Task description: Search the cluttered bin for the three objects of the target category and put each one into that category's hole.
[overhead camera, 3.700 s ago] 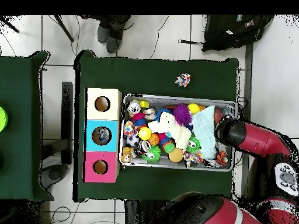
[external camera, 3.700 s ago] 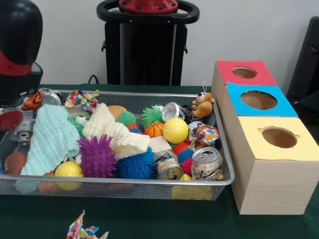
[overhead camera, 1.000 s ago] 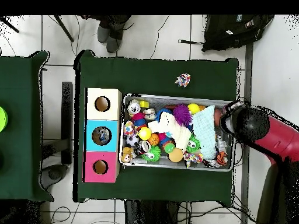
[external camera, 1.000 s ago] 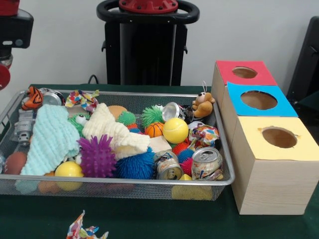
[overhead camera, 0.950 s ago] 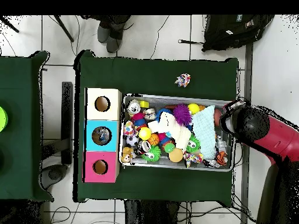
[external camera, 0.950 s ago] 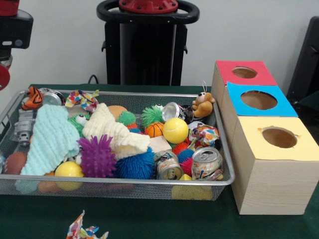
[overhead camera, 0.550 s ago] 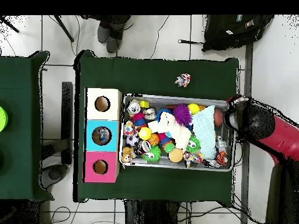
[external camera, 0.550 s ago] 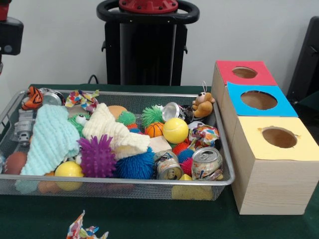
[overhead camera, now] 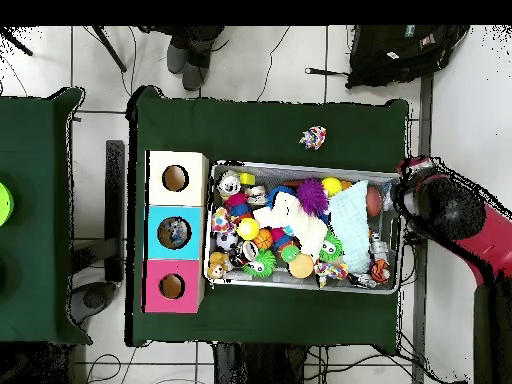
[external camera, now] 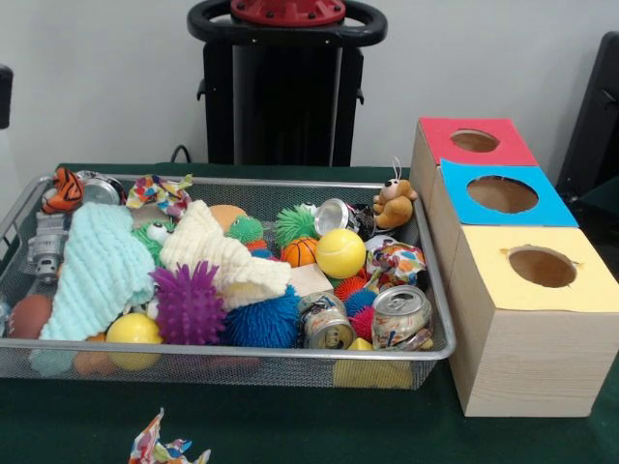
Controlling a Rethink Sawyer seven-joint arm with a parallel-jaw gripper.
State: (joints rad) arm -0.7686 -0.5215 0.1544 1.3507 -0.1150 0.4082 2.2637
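Since the earlier frames the red and black arm (overhead camera: 455, 215) has drawn back off the wire bin (external camera: 242, 362) and now sits just beyond its short end, beside the mint cloth (external camera: 92, 271). Its gripper cannot be made out, so whether the fingers are spread or closed, or hold anything, I cannot tell. Two crushed cans (external camera: 401, 317) lie at the bin's opposite end, next to the yellow-topped box (external camera: 537, 269); their printing is too small to read. No writing shows on the blue (external camera: 501, 194) or red (external camera: 474, 141) boxes.
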